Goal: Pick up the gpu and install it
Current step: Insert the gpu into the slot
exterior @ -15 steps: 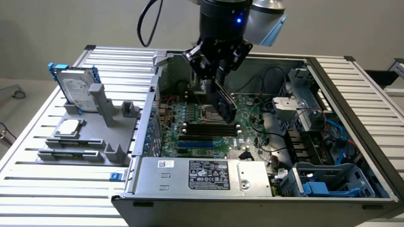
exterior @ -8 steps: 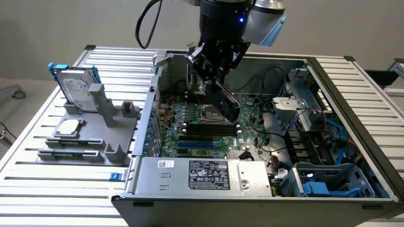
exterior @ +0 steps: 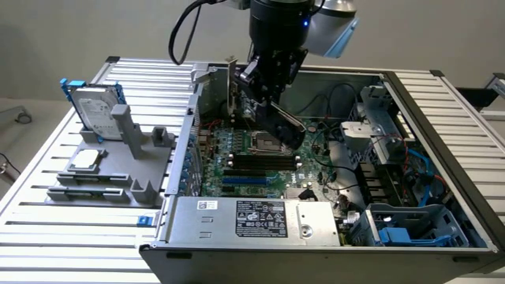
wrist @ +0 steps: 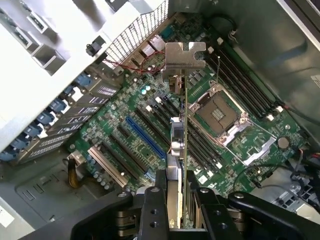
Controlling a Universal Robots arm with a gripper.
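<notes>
Your gripper (exterior: pixel 268 80) is down inside the open computer case (exterior: pixel 442 118), clamped on the gpu (exterior: pixel 280 125). In the wrist view the two black fingers (wrist: pixel 152 200) pinch the card's upper edge, one on each face, with the gripper (wrist: pixel 181 210) centred on it.

You see the gpu (wrist: pixel 179 145) edge-on there: a thin green board line running away from the fingers, ending in the silver bracket (wrist: pixel 185 52).

In the exterior view the bracket (exterior: pixel 233 83) stands upright, towards the exterior view's left, near the case's perforated wall. The card slopes down from it to the exterior view's right.

The card hangs over the green motherboard (exterior: pixel 261 163), just beside the open processor socket (wrist: pixel 220 112) and over the black slots next to it. The blue slot (wrist: pixel 145 137) lies off to one side of the card, apart from it. You can't tell whether the card's lower edge touches the board; the card itself hides it.

Near side of the case: the grey power supply (exterior: pixel 252 219) with its black label.

On the slatted table (exterior: pixel 47 236), at the exterior view's left of the case, a grey fixture (exterior: pixel 134 148) holds the silver hard drive (exterior: pixel 99 109) upright in its blue frame. The small square processor chip (exterior: pixel 87 158) lies flat nearer you. Both are well apart from the gripper.
</notes>
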